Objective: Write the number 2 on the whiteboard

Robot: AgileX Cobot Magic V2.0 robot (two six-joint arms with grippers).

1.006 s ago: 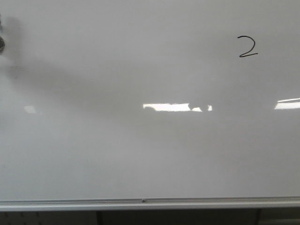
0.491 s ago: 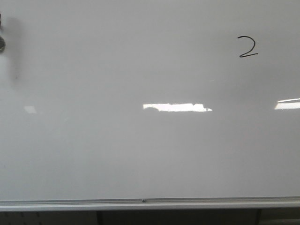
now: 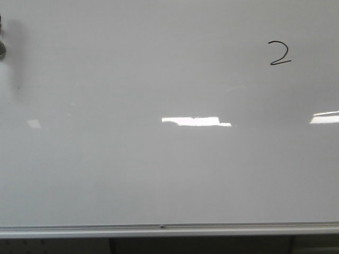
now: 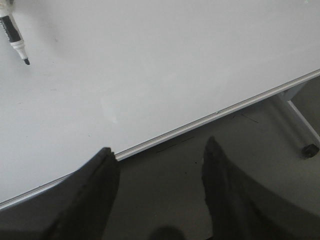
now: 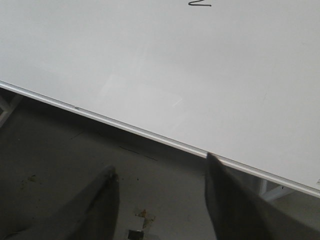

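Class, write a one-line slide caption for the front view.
A handwritten number 2 sits at the upper right of the whiteboard, with bright light reflections across the middle.

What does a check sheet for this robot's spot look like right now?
Surface: whiteboard, glossy, with bright light reflections; silver frame along its lower edge.
Job's things: a black 2 is written in the board's upper right. A marker hangs above the board, tip uncapped.
Clutter: a dark round thing at the board's left edge, cut off, cannot tell what.
Hands: left hand open, empty, beyond the frame over the floor; right hand open, empty, likewise.
Cables: nothing seen.
Surroundings: grey scuffed floor and a stand leg with a caster.
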